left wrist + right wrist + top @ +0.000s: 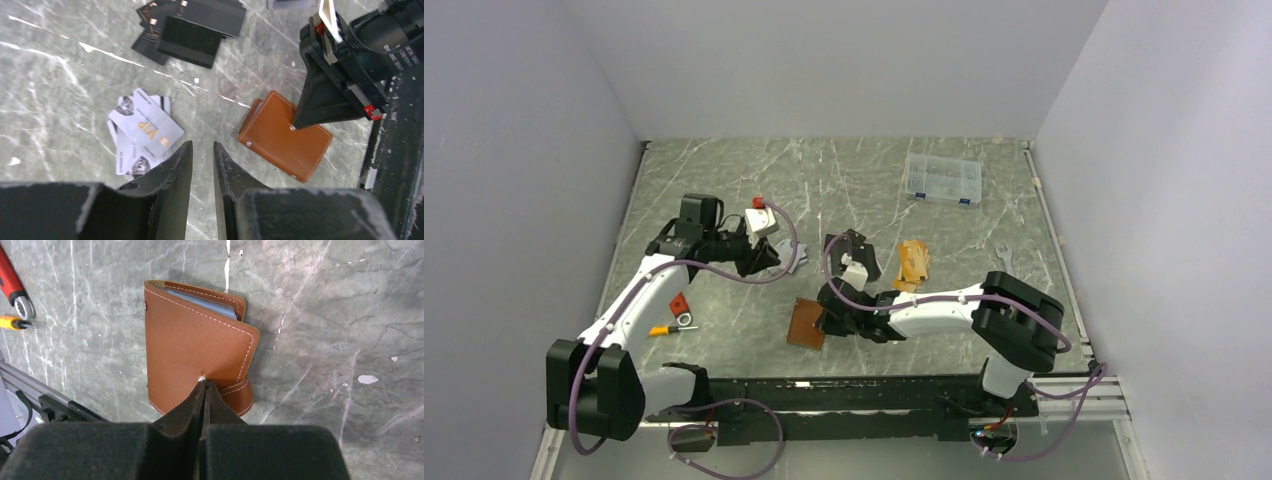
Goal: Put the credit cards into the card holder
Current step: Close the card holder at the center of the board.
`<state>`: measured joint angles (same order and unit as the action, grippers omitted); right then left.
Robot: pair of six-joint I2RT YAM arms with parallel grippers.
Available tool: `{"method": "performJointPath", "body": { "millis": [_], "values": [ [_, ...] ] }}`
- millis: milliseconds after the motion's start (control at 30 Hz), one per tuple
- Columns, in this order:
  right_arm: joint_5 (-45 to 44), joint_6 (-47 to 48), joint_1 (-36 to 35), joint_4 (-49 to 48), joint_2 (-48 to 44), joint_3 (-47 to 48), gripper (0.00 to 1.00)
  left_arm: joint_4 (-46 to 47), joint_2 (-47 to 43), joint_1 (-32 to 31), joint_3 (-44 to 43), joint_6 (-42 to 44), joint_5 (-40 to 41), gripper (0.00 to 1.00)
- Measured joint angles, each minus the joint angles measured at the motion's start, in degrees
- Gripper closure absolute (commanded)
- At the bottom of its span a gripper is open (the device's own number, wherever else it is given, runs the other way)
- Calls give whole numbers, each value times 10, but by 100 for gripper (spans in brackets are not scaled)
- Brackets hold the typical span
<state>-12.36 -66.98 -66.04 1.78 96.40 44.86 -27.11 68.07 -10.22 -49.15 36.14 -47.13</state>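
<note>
The tan-brown card holder (195,340) lies folded on the marble table, with blue-grey pockets showing at its far edge. My right gripper (202,383) is shut, and its tips rest on the cover at the snap stud. The card holder (285,135) and the right gripper (300,122) on it also show in the left wrist view. My left gripper (203,150) hovers by the silver credit cards (145,127), narrowly open with nothing between its fingers. Black cards (190,25) lie further off. Orange-gold cards (913,262) lie right of the black pile (849,245).
A clear plastic compartment box (942,180) stands at the back right. A small wrench (1006,258) lies near the right arm. A red-handled tool (12,285) and a yellow screwdriver (10,322) lie left of the card holder, near the table's front rail.
</note>
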Motion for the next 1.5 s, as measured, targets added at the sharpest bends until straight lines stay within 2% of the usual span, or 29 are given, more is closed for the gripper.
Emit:
{"method": "performJointPath", "body": {
  "millis": [133, 333, 467, 633, 833, 967, 1167, 1333, 1467, 1500],
  "values": [
    [-4, -11, -1, 15, -5, 3, 100, 1, 4, 0, 25, 25, -19, 69],
    [19, -16, 19, 42, -44, -21, 100, 2, 4, -23, 59, 162, -10, 67],
    [45, -8, 42, 68, -59, -25, 100, 8, 10, -103, 92, 272, 29, 69],
    [64, 7, 70, 87, -82, -39, 100, 26, 54, -216, 115, 358, 91, 71],
    [70, 35, 135, 131, -163, -86, 100, 56, 101, -334, 122, 402, 143, 73],
    [69, 63, 180, 175, -210, -108, 100, 72, 121, -389, 119, 412, 177, 84],
    [73, 92, 200, 198, -223, -114, 100, 172, 141, -450, 123, 408, 272, 86],
    [93, 125, 219, 214, -203, -93, 100, 316, 148, -462, 168, 444, 339, 85],
    [95, 167, 248, 247, -184, -63, 100, 383, 158, -462, 205, 488, 362, 85],
    [94, 177, 262, 257, -181, -57, 97, 394, 162, -463, 210, 495, 365, 85]
  ]
}}
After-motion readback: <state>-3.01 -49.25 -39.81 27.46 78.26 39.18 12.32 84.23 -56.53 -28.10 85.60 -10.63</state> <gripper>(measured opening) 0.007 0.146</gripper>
